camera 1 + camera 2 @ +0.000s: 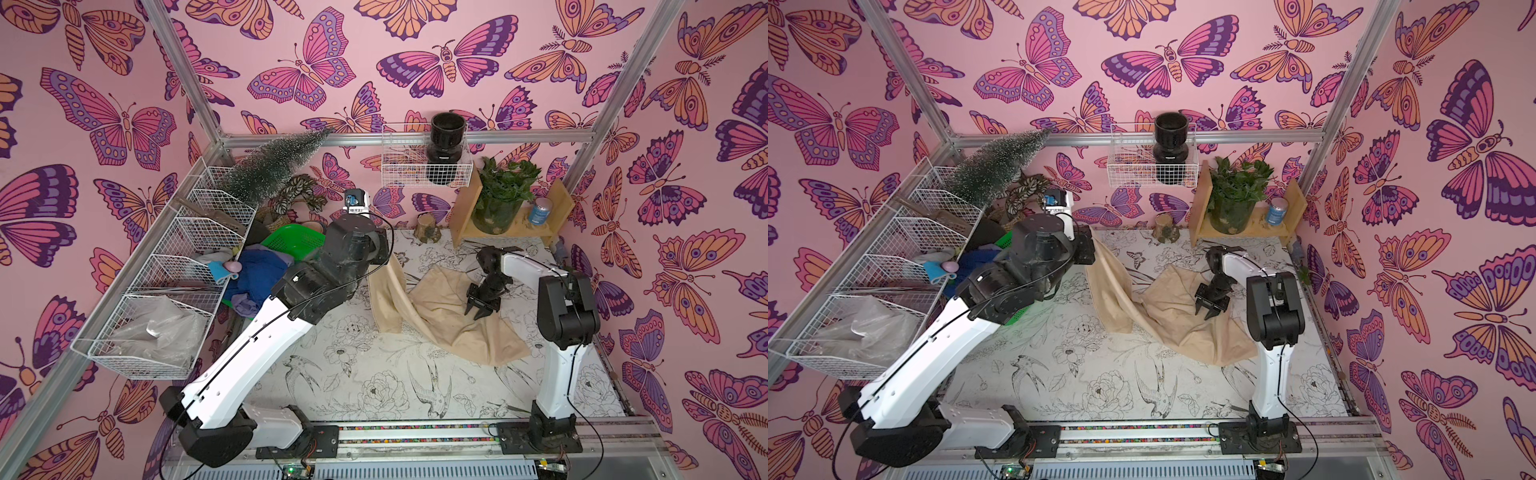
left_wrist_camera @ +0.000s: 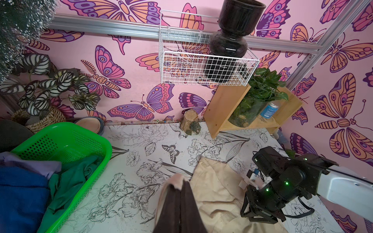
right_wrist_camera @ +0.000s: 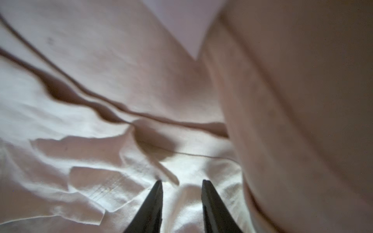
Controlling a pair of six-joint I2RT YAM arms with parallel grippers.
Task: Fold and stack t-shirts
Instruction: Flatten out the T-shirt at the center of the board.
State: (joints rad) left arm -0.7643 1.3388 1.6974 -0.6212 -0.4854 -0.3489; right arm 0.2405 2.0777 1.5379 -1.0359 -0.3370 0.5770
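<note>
A beige t-shirt (image 1: 449,316) (image 1: 1179,324) lies rumpled on the flower-print table, and its left edge is lifted into a hanging fold. My left gripper (image 2: 180,184) is shut on that raised edge; in both top views its fingers are hidden under the wrist. My right gripper (image 1: 476,312) (image 1: 1203,313) (image 3: 182,181) points down onto the middle of the beige t-shirt (image 3: 101,100), open, with a low ridge of cloth between its fingers. A royal blue t-shirt (image 2: 20,197), a lavender one (image 2: 30,163) and a dark green one (image 2: 70,181) are piled in the green basket (image 2: 84,129).
The green basket (image 1: 291,241) stands at the table's left, next to white wire baskets (image 1: 166,291) on the left wall. At the back are a small stump (image 1: 428,226), a wooden shelf (image 1: 461,212) with a plant and a can, and a hanging wire basket (image 1: 399,166) with a black vase.
</note>
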